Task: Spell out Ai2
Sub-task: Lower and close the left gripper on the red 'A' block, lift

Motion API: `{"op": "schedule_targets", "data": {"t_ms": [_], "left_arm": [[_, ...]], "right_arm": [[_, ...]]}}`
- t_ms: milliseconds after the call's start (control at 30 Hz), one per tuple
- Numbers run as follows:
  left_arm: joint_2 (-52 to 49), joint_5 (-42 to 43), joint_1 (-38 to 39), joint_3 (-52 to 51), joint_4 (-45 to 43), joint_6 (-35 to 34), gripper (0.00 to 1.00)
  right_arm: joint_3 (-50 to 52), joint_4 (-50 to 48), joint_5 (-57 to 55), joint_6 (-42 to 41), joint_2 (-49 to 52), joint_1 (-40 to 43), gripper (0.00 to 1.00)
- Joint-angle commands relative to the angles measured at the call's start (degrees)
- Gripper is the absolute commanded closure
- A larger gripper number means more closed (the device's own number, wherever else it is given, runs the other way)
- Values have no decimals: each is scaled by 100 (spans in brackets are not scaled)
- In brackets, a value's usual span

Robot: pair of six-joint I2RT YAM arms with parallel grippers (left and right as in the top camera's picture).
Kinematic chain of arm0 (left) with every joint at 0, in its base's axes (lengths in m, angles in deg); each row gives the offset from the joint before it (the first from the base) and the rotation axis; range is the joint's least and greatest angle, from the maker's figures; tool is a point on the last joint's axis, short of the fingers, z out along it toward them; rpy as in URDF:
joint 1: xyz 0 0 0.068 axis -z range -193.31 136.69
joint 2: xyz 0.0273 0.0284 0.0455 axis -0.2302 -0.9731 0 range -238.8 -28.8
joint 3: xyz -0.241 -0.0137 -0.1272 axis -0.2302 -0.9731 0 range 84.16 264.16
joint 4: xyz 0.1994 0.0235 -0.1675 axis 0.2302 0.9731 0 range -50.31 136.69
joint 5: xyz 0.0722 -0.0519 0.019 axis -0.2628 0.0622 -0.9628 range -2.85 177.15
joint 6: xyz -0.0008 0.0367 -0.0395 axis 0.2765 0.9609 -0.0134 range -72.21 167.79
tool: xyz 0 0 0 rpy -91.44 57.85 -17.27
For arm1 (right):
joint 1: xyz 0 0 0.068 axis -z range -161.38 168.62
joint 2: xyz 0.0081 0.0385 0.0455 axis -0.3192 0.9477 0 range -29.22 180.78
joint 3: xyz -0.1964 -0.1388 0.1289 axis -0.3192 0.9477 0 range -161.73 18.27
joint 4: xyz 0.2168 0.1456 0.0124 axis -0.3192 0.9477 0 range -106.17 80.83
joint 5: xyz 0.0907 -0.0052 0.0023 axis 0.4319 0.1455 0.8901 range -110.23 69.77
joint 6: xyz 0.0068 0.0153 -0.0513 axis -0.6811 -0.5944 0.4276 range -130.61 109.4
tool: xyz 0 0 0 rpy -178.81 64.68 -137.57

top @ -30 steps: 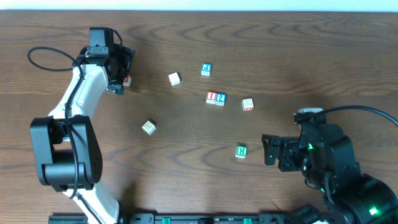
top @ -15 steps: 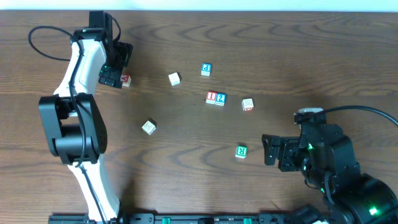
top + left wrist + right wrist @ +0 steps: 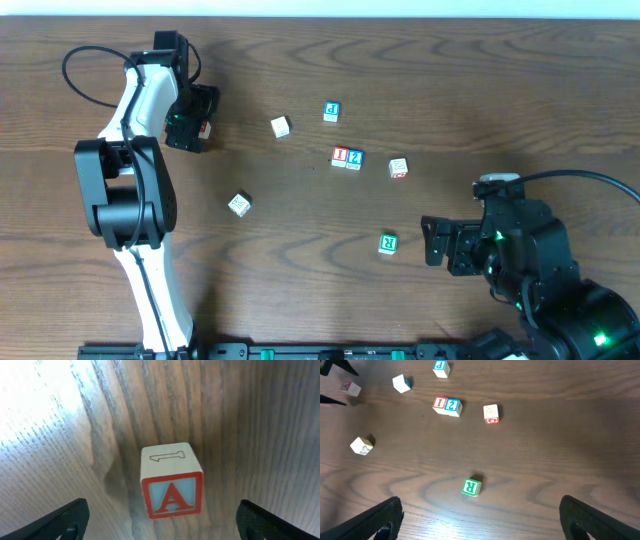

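Note:
The red-framed A block (image 3: 171, 482) stands on the table between the open fingers of my left gripper (image 3: 160, 522), untouched; overhead it peeks out beside the gripper (image 3: 205, 128) at the far left. The red I block (image 3: 339, 156) and the blue 2 block (image 3: 354, 159) sit side by side at mid-table, also in the right wrist view (image 3: 440, 403) (image 3: 452, 405). My right gripper (image 3: 480, 520) is open and empty near the table's front right (image 3: 432, 243).
Other letter blocks lie scattered: a blue P (image 3: 331, 111), a white one with a blue side (image 3: 281, 126), a red-edged one (image 3: 398, 167), a green R (image 3: 388, 242) and a pale one (image 3: 238, 204). A black cable (image 3: 80, 75) loops at far left.
My left arm has swung round and brought its gripper down over the A block, which now lies between its fingers. The right arm and the other blocks have not moved.

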Motion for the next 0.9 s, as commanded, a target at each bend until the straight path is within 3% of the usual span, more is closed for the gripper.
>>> {"op": "schedule_targets", "data": {"t_ms": [0, 167, 333, 500, 867], "left_arm": [[-46, -243, -24, 79, -42, 129, 7], [-46, -463, -24, 79, -127, 214, 17], [-48, -533, -24, 79, -140, 232, 18], [-48, -570, -26, 79, -181, 232, 26], [-286, -234, -24, 79, -243, 232, 30]], "right_arm": [[15, 9, -2, -44, 2, -26, 1], [15, 9, -2, -42, 2, -26, 1], [15, 9, -2, -42, 2, -26, 1], [15, 9, -2, -42, 2, -26, 1], [15, 9, -2, -42, 2, -26, 1]]}}
